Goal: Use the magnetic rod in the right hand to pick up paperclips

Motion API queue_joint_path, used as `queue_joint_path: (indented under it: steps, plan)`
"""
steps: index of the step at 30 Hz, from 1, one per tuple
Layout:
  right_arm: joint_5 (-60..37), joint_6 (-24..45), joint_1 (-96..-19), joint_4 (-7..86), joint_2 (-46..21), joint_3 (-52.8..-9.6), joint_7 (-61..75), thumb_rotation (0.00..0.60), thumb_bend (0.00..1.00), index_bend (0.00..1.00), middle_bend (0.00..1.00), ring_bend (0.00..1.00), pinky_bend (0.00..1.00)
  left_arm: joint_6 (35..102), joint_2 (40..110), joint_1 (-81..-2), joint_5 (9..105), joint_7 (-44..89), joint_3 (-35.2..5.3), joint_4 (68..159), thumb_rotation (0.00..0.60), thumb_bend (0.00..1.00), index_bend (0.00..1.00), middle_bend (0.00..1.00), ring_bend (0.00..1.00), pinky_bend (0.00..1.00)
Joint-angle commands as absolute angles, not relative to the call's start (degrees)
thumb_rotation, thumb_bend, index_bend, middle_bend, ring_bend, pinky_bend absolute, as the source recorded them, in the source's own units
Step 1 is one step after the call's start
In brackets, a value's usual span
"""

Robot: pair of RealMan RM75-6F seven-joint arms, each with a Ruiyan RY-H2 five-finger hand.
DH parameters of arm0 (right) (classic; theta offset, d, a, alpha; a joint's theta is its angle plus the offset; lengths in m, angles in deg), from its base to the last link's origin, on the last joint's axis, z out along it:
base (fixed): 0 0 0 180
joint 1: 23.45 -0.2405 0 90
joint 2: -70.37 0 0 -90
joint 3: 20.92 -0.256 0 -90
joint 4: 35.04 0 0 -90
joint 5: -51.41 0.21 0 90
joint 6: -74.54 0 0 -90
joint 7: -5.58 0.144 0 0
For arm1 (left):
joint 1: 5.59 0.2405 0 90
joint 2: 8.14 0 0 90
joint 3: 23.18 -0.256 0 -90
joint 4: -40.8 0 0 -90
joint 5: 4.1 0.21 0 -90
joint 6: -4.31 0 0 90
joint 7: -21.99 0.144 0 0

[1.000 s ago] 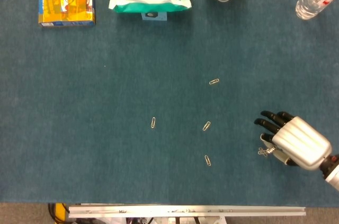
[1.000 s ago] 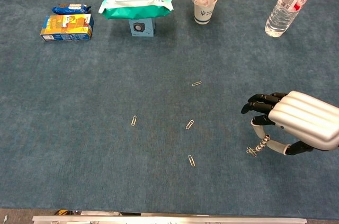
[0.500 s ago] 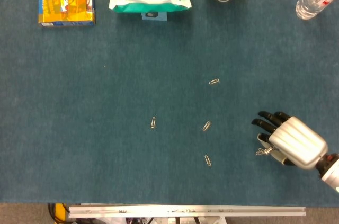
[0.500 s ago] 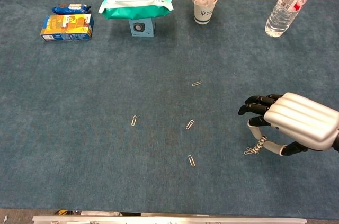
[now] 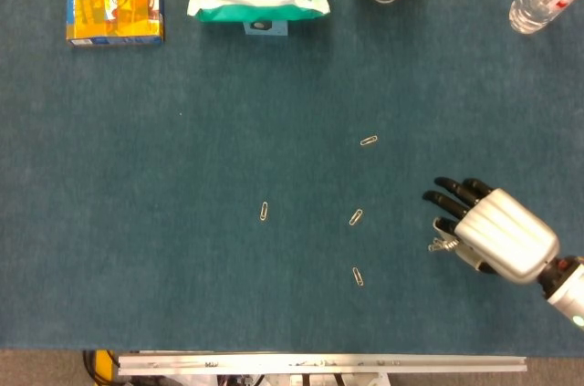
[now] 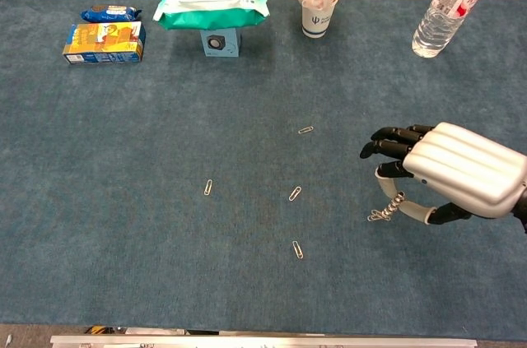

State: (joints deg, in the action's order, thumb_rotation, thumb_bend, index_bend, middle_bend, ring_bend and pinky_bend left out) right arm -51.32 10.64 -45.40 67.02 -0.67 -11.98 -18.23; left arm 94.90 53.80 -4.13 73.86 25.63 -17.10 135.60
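Right hand (image 6: 449, 171) at table's right side, fingers curled around the magnetic rod (image 6: 395, 204), which pokes out below the hand with paperclips clinging at its tip (image 6: 377, 215). 4 loose paperclips (image 6: 295, 193) lie on the blue cloth (image 6: 148, 233), left of the hand. Left hand unseen.

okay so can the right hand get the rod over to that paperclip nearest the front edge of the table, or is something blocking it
Probably yes. The right hand holds the magnetic rod, with clips already at its tip, to the right of the nearest paperclip. Only bare cloth lies between them.
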Motion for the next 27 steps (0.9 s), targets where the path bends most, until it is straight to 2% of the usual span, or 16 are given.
queue_joint_path:
  steps: [1,14,27]
  plan:
    - [-50.41,11.15,-46.12,68.76,-0.66,-13.69,-20.03,0.600,0.31,0.56,0.24,0.14,0.30,94.98,53.70,-4.05,73.91,25.37,-17.11,135.60,0.600,0.05,0.22,0.16,0.14,0.31]
    - [-42.62,18.75,-50.41,70.50,-3.70,-18.72,-25.46,0.600,0.31,0.56,0.24,0.14,0.30,95.22,53.18,-3.69,73.99,24.37,-17.17,135.65,0.600,0.05,0.22,0.16,0.14,0.31]
    - [-38.39,21.62,-53.08,69.11,-7.15,-20.32,-26.86,0.600,0.31,0.56,0.24,0.14,0.30,95.43,52.57,-3.27,73.65,23.73,-17.12,136.03,0.600,0.05,0.23,0.16,0.14,0.31]
